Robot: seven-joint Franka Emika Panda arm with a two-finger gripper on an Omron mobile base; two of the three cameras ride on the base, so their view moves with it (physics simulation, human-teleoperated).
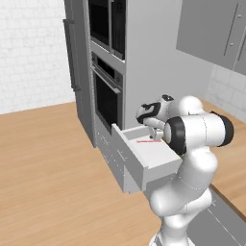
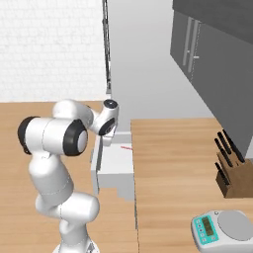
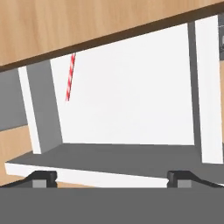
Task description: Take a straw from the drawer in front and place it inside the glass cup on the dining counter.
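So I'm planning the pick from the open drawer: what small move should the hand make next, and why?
Probably shift the hand toward the straw and lower it. The drawer is already pulled out, and the straw lies flat on its white floor at the back, partly under the counter edge. The hand is open and hovers above the drawer, off to one side of the straw.

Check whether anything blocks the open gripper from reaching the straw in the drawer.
Nothing visible lies between the gripper and the straw: the drawer is open, its white floor bare. The straw's far end runs under the wood countertop edge, which may crowd the approach.
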